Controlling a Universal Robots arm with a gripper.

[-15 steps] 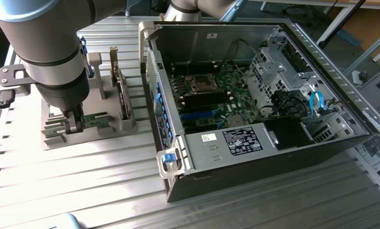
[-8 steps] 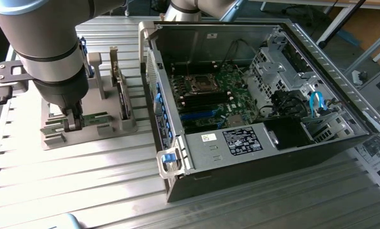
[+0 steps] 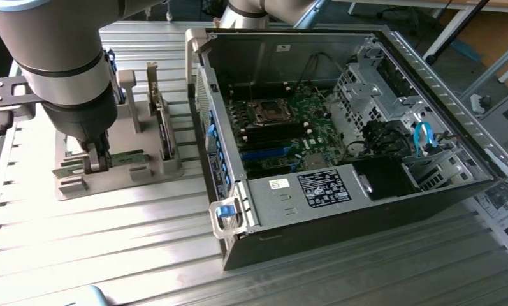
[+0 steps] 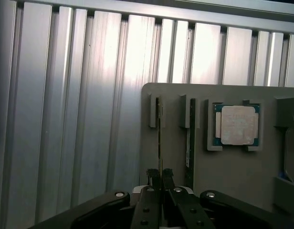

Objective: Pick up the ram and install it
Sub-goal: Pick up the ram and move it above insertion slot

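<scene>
The ram [image 4: 159, 136] is a thin green stick held on edge just above a slot of the grey holder plate [image 4: 171, 100]. In the exterior view the ram [image 3: 128, 156] runs across the holder plate [image 3: 109, 185] at that view's left. My gripper [image 4: 160, 175] is down over the stick, its two dark fingers [image 4: 152, 177] pressed together on the top edge, shut on it. The exterior view has the gripper [image 3: 96, 162] low on the holder, under the big grey arm. A second, like stick [image 4: 188, 143] stands in the neighbouring slot, untouched.
A square silver CPU chip [image 4: 237, 125] lies in a pocket of the plate. An open computer case [image 3: 347, 127] with its motherboard [image 3: 292, 124] exposed stands at the exterior view's right. Tall grey uprights [image 3: 164, 127] rise from the holder beside the arm. The table [image 3: 109, 236] is ribbed aluminium.
</scene>
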